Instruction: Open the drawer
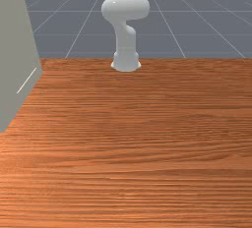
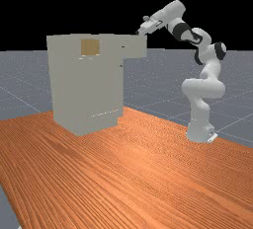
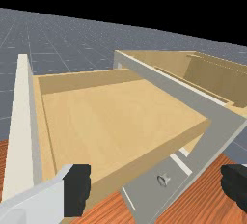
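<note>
The drawer (image 3: 120, 121) is at the top of the grey cabinet (image 2: 86, 90) and stands open, pulled out on the side that faces the arm (image 2: 202, 90). In the far view it juts from the cabinet toward the far view's right, with the gripper (image 2: 139, 32) right by the upper edge of its outer end. The hand slants down toward that end, and the arm bends up and over from its base on the wooden table (image 2: 128, 173).

The wrist view looks down into the drawer — a shallow box with a flat, pale wooden bottom and low wooden sides. Its front panel (image 3: 21, 136) is a pale upright board. The jaws are spread wide, with nothing pinched between them. One black fingertip (image 3: 77, 189) overlaps the drawer near its front panel; the other (image 3: 236, 187) is well apart from it, seen against the table. Whether either finger touches the drawer, the pictures do not tell.

Below the drawer, a small round knob (image 3: 164, 179) sticks out from the cabinet's grey face. Behind that face is a wood-lined space (image 3: 212, 78). In the front view, the cabinet stands along the front view's left edge — the arm's base rises farther back, near the middle.
</note>
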Available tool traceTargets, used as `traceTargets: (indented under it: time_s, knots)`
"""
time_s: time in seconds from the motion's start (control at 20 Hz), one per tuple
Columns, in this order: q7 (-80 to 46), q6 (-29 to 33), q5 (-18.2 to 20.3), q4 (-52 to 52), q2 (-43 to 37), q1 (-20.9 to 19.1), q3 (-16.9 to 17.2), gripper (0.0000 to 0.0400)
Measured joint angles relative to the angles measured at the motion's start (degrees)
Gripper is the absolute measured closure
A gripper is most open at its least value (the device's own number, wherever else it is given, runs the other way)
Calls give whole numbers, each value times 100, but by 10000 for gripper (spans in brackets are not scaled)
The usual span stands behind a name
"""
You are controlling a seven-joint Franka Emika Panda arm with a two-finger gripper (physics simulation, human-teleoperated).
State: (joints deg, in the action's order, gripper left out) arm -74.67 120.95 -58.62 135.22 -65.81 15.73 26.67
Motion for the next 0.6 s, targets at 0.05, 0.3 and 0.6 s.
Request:
traceTargets:
  time_s: [0.05, 0.3, 0.6]
  knots:
    - [37, -57, 41, -37, 31, 6, -12, 0]
    - [313, -500, 300, -287, 268, 53, -92, 0]
    - [699, -1148, 610, -692, 541, 91, -243, 15]
